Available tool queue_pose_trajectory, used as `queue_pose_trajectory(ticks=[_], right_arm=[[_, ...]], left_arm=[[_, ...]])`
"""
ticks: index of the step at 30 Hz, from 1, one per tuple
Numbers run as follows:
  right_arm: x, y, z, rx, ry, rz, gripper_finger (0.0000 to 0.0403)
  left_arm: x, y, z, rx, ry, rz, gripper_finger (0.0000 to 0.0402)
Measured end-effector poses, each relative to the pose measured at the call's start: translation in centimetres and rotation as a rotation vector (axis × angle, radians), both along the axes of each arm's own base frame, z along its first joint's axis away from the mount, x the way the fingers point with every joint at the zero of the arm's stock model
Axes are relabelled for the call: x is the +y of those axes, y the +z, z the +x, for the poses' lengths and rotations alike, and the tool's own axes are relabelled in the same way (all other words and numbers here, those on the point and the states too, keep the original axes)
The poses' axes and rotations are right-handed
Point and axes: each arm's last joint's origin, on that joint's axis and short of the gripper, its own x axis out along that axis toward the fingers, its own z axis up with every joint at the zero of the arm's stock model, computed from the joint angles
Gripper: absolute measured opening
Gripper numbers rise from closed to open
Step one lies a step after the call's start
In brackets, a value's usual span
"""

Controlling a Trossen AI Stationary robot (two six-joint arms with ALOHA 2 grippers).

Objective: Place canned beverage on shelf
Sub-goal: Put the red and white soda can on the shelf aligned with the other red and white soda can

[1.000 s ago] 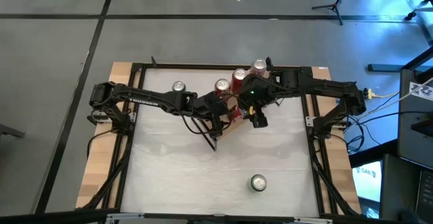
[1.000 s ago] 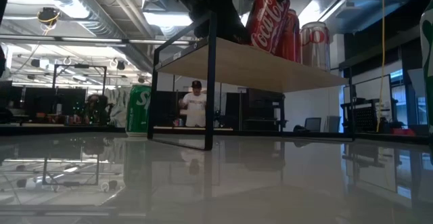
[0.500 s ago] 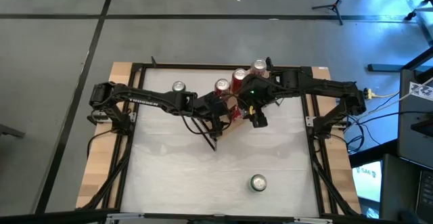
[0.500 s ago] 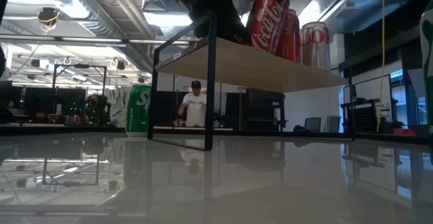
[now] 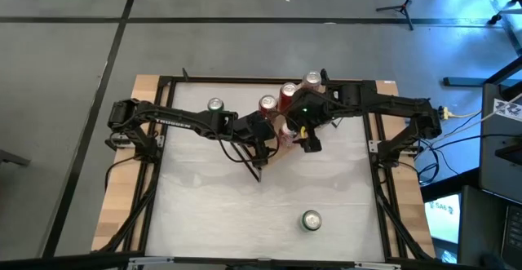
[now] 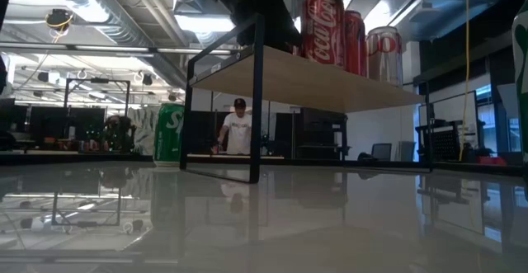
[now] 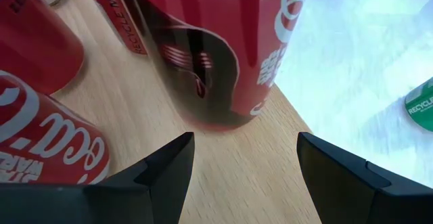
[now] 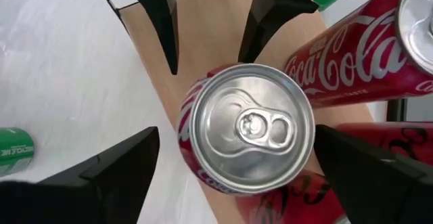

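Note:
A red cola can (image 8: 247,129) stands upright on its base on the light-wood shelf (image 6: 305,79), near the plank's near end. My right gripper (image 8: 238,143) hangs over it, open, pointing steeply down. One finger stands on each side of the can top, with a gap on the left side. My left gripper (image 7: 243,139) is open just above the plank and points at the same can (image 7: 216,48), with nothing between its fingers. Three more cans (image 5: 287,92) stand in a row farther back on the shelf.
A green can (image 5: 214,104) stands on the white tabletop at the far left. Another green can (image 5: 311,219) stands near the front edge, right of centre. The shelf's black frame leg (image 6: 256,100) stands on the table. People and desks show in the room beyond.
The red can, tilted in my right gripper before, now stands upright on the shelf plank. My right gripper has opened and let go of it without moving away.

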Motion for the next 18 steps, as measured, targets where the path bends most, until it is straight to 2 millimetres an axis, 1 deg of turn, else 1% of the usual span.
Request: queue_pose_trajectory(ticks=[9, 18], right_arm=[[-0.01, 0.12, 0.20, -0.024, 0.000, -0.001, 0.0385], [0.00, 0.11, 0.19, -0.023, 0.001, -0.001, 0.0385]], left_arm=[[-0.09, 0.01, -0.01, 0.000, -0.001, 0.004, 0.0250], [-0.39, 0.85, -0.81, 0.006, -0.009, 0.004, 0.0250]])
